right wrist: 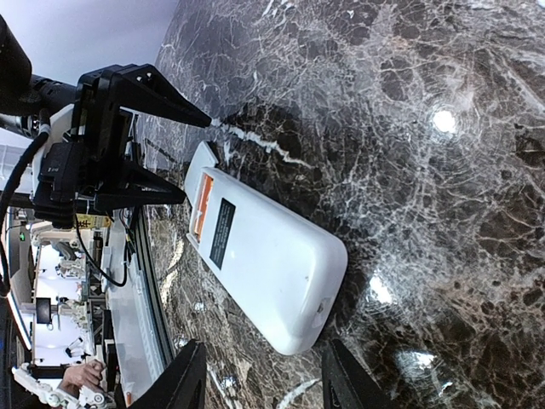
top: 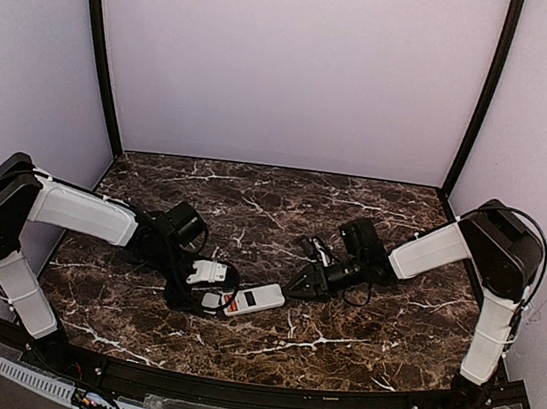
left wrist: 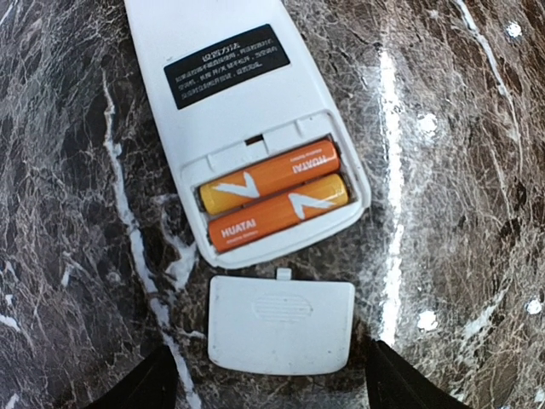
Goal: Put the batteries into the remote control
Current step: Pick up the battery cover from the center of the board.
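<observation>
The left claw (left wrist: 271,392) is released. Its two dark fingertips (left wrist: 140,388) stand apart on either side of the white cover piece (left wrist: 279,322). They do not touch the cover. The cover lies flat on the dark marble tabletop (top: 254,197), just beside the open end of the remote control (left wrist: 281,102).

The remote control lies back side up in the near half of the tabletop, between the two claws. Both batteries (left wrist: 277,213) sit side by side in its recess, orange casings exposed. A black label (left wrist: 226,64) is on the back beyond the recess.

The right claw (right wrist: 260,383) is released. Its fingers are spread, with the closed end of the remote control just in front of them.
</observation>
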`<move>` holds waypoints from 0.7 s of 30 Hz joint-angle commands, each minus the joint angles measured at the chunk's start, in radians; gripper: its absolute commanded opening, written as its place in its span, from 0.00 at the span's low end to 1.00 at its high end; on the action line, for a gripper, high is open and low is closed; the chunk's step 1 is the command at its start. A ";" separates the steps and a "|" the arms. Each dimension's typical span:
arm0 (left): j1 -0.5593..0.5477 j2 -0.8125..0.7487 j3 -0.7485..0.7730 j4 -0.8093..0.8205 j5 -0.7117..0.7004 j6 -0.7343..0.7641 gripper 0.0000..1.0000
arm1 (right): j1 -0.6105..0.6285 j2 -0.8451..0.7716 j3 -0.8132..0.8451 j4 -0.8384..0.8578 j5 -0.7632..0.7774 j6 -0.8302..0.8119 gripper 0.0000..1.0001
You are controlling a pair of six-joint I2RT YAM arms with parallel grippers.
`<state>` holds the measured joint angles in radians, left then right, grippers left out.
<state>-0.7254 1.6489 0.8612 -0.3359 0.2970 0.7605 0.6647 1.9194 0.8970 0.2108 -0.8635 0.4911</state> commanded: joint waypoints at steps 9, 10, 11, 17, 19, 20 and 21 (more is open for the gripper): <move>0.004 0.017 0.011 -0.024 0.047 0.057 0.69 | -0.004 0.003 0.000 0.029 -0.019 -0.002 0.44; 0.004 0.021 0.014 -0.033 0.048 0.060 0.69 | -0.002 0.004 0.000 0.027 -0.020 -0.002 0.44; 0.006 0.033 0.025 -0.039 0.050 0.062 0.68 | -0.001 0.007 0.002 0.027 -0.023 -0.002 0.43; 0.005 0.091 0.077 -0.099 0.057 0.061 0.62 | 0.007 0.015 0.005 0.024 -0.025 -0.003 0.43; 0.005 0.087 0.076 -0.102 0.060 0.054 0.60 | 0.007 0.013 0.005 0.024 -0.025 -0.004 0.43; 0.005 0.085 0.072 -0.103 0.060 0.051 0.60 | 0.007 0.015 0.005 0.024 -0.025 -0.004 0.43; 0.004 0.078 0.072 -0.105 0.060 0.045 0.59 | 0.006 0.015 0.005 0.024 -0.026 -0.004 0.43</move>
<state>-0.7246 1.7229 0.9360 -0.3687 0.3450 0.8085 0.6678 1.9194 0.8970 0.2169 -0.8783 0.4908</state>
